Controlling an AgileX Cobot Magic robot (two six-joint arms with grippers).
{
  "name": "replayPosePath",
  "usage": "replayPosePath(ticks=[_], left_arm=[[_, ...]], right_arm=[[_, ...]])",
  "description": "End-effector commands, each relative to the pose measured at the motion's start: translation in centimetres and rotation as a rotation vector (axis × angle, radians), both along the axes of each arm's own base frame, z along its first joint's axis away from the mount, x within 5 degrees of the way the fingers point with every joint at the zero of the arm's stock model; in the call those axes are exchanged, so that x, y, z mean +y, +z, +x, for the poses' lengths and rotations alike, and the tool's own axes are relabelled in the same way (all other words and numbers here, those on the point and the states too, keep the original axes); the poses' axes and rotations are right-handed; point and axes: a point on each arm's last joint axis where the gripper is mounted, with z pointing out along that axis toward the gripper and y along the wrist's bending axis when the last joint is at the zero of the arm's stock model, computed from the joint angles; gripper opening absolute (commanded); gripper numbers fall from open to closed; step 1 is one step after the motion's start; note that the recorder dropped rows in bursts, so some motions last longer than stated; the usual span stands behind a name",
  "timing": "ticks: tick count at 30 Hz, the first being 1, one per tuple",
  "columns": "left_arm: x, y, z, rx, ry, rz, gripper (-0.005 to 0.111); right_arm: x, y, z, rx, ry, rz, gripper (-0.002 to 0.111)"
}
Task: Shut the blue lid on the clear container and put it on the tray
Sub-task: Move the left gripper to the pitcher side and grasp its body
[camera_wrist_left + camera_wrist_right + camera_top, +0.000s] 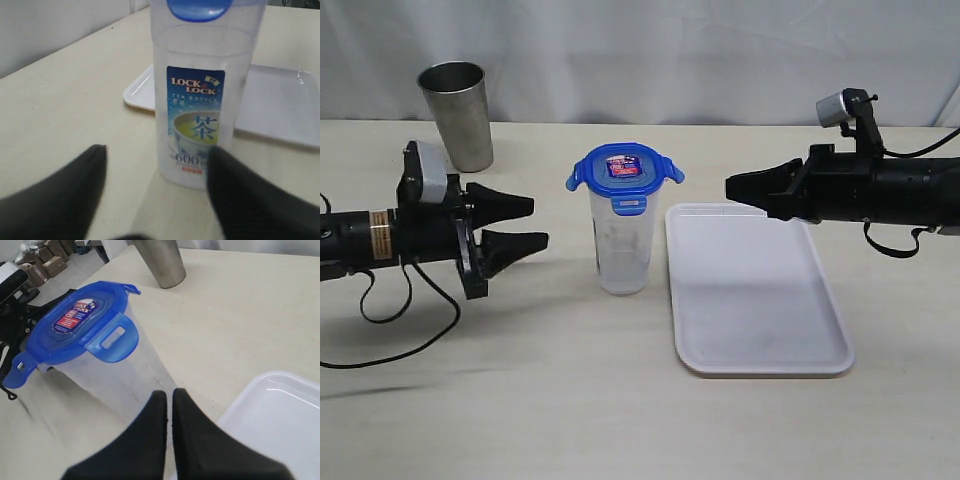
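We see the clear container [623,250] on the surface [570,400], blue lid [623,168] on top, tray [760,340] at its 3 o'clock. Our left fingers [510,205] gape at 9 o'clock; right fingers [755,187] are pinched together.

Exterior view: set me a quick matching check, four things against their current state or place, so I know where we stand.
Things:
1. blue lid
2. steel cup
3. left hand
4. right hand

States or places:
A. shut
B. open
C. on top of the clear container
D. upright near the far edge of the table

Pairs: 1-C, 2-D, 3-B, 4-A
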Motion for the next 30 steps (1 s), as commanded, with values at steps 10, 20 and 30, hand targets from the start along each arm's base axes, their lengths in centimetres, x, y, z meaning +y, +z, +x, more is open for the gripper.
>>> replayPosePath(ticks=[10,20,30], left_arm=[[-5.8,-0.9,-0.3,-0.032,0.001,0.018,0.097],[-8.5,-2.4,1.0,-0.042,-0.063,-0.009,0.097],[-10.8,-2.6,1.7,-0.062,-0.109,-0.027,0.097]], right_arm=[[-0.2,0.0,0.1,0.000,-0.001,-0.002,0.004],[-0.2,0.0,0.0,0.008,0.002,-0.003,0.004],[-0.2,0.0,0.0,0.013,0.000,0.000,0.004]])
